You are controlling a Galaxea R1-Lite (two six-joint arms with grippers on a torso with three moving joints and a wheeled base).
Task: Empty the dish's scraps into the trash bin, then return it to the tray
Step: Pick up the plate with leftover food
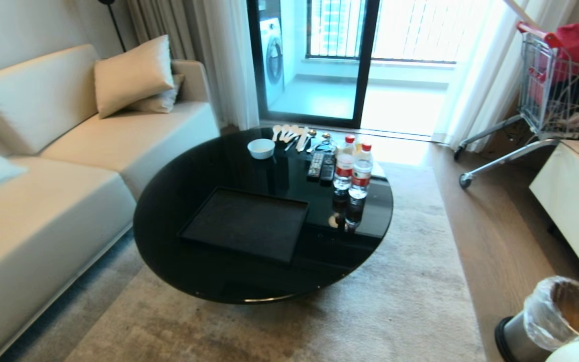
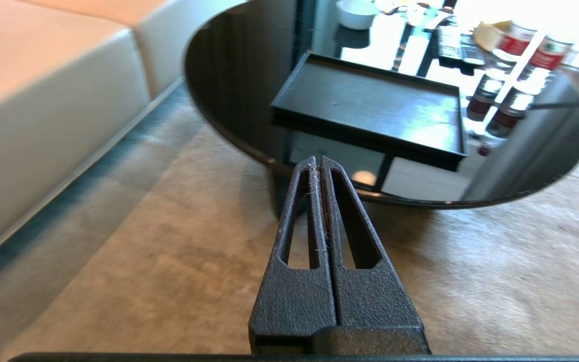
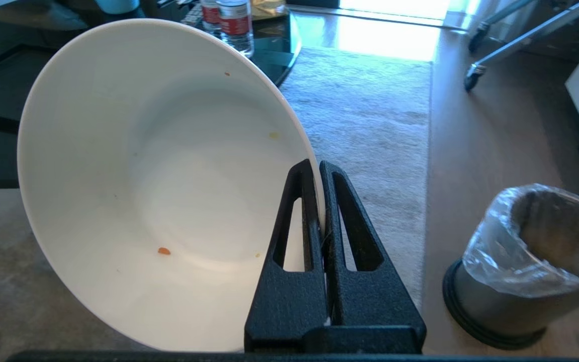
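Presently the right gripper (image 3: 319, 168) is clamped on the rim of the dish (image 3: 159, 181), its two black fingers pinching the white wall between them, one inside and one outside. The dish is tipped on edge, held off the table over the carpet (image 3: 365, 115), with its hollow facing the right wrist camera; only a few scraps (image 3: 164, 250) cling to the inner surface, an orange fleck low in the hollow and tiny orange and pale specks higher up. In the head view a curve of the dish's white rim shows at the lower right corner, just beside the trash bin (image 1: 553, 322). The trash bin stands upright on the wooden floor (image 1: 495, 236), off the carpet and well apart from the round black table (image 1: 179, 201), its clear liner folded over the rim. The tray (image 1: 247, 223) lies flat on the near part of the table with nothing on it. The left gripper (image 2: 318, 166) hangs over the carpet short of the table edge, jaws together and holding nothing. Farther back on the table are a small white bowl (image 1: 261, 148), a cluster of spoons (image 1: 292, 134), two remote controls (image 1: 321, 167) and two water bottles (image 1: 352, 168). A cream sofa (image 1: 43, 171) stands to the left of the table and a shopping cart (image 1: 546, 85) at the far right.
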